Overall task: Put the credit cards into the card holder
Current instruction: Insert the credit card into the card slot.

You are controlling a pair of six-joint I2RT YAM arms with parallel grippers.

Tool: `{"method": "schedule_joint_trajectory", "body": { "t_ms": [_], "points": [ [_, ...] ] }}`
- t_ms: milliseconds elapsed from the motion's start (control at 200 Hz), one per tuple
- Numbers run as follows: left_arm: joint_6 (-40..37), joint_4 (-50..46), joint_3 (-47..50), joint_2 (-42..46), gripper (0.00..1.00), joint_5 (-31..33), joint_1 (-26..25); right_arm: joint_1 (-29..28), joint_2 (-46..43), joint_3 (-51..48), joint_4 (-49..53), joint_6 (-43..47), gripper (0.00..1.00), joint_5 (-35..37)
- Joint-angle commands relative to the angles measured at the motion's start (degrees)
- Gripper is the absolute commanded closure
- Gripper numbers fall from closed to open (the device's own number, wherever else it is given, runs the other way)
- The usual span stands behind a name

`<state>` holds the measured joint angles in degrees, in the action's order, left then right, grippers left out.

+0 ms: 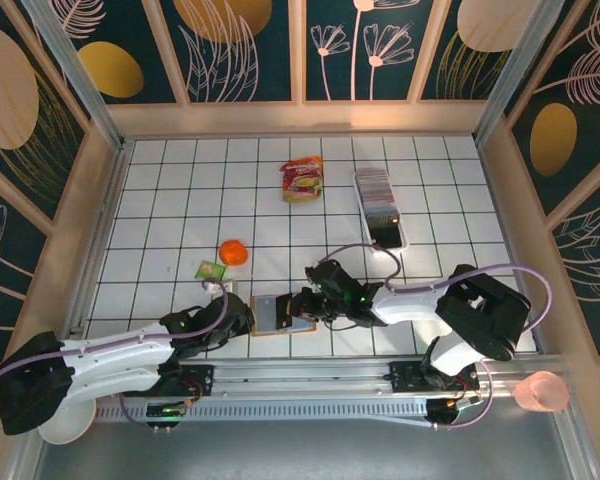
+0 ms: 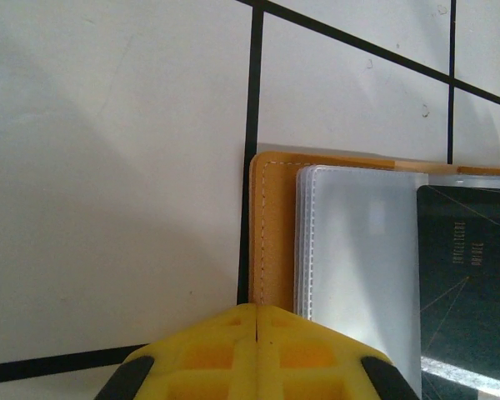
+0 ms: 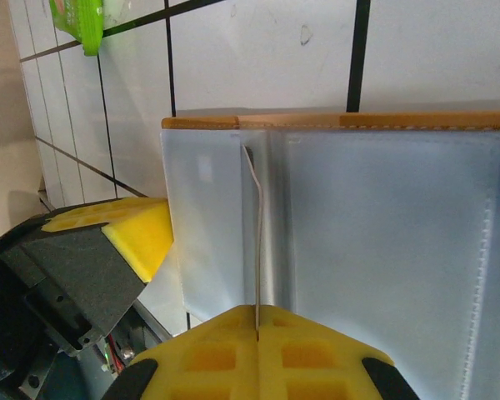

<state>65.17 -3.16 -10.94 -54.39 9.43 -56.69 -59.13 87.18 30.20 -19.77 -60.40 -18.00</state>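
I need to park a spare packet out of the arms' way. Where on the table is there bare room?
Free: far-left table tiles between the wall and the snack packet; the strip right of the clear tray; the middle between orange ball and tray. Crowded: the near edge, where left hand and right hand meet at the card holder.

Far back on white tiled counter (image 1: 180, 200): crumpled red-and-yellow snack packet (image 1: 302, 180), near long clear plastic tray (image 1: 357, 190). Nearer: round orange ball (image 1: 233, 252) just beside small green packet (image 1: 210, 270). Off to the near right: pink cup (image 1: 541, 391).
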Motion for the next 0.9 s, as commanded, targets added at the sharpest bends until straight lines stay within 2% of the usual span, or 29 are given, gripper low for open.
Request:
{"method": "schedule_joint_trajectory", "body": {
  "t_ms": [0,430,896],
  "points": [
    [0.0,-2.47,0.72,-0.82,0.96,-0.91,-0.09,-1.24,1.09,-0.3,0.23,-1.45,1.0,1.28],
    [0.12,-2.05,1.05,-0.72,0.97,-1.08,-0.12,-2.32,2.11,-2.59,-6.23,-5.43,1.0,-0.18],
    [-0.08,-1.52,1.26,-1.15,0.98,-1.43,-0.02,-3.84,6.45,1.63,-8.22,-6.66,1.0,1.18]
  ]
}}
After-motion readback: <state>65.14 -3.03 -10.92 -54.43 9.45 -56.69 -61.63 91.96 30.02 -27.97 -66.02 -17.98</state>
